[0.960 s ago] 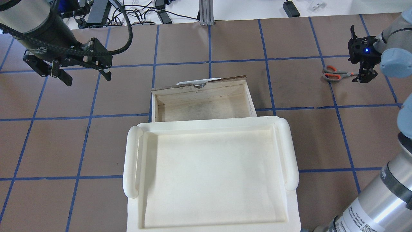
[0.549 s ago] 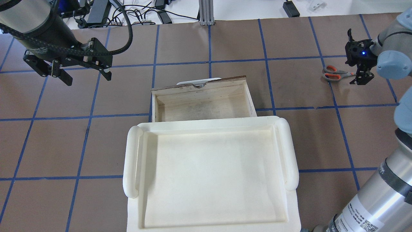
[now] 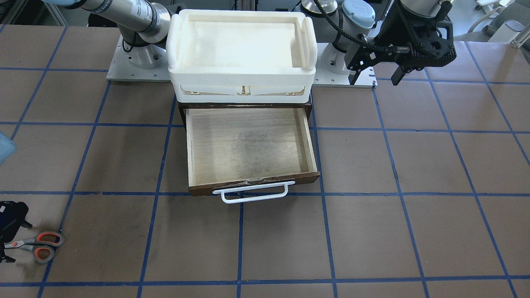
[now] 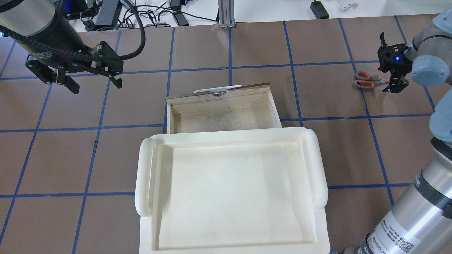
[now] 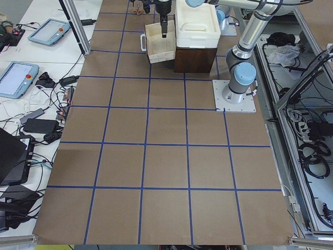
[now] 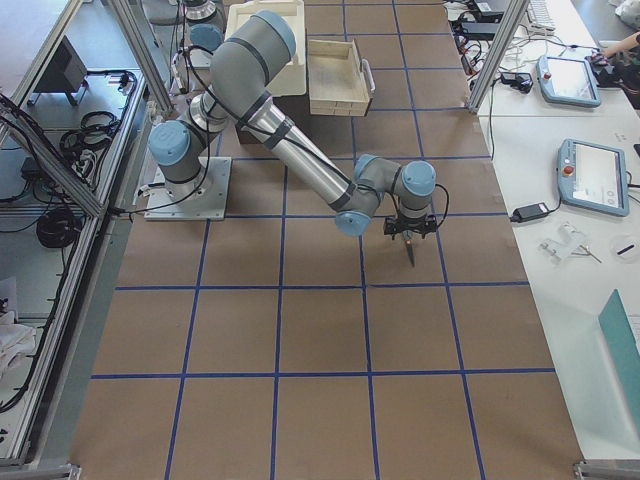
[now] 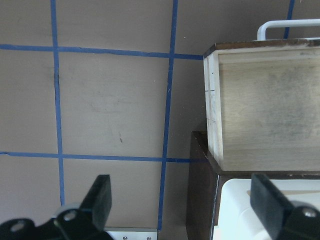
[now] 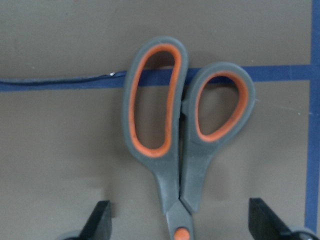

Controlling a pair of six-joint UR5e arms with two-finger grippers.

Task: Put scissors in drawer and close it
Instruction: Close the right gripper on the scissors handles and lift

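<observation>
Your scissors (image 8: pixel 172 180) lie flat on the table (image 4: pixel 335 151), well off to the robot's right of the drawer (image 3: pixel 248 142), which stands pulled open. The right gripper (image 8: pixel 181 216) has its fingers spread, one either side of the scissors near the pivot, clear of them. The left gripper (image 4: pixel 96 86) hangs off the drawer's other side, fingers spread too

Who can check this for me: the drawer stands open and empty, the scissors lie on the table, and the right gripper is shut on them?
One error. The right gripper is open, not shut: the right wrist-mounted view shows its fingers wide apart, one on each side of the scissors. The drawer does stand open and empty, and the scissors lie on the table.
</observation>
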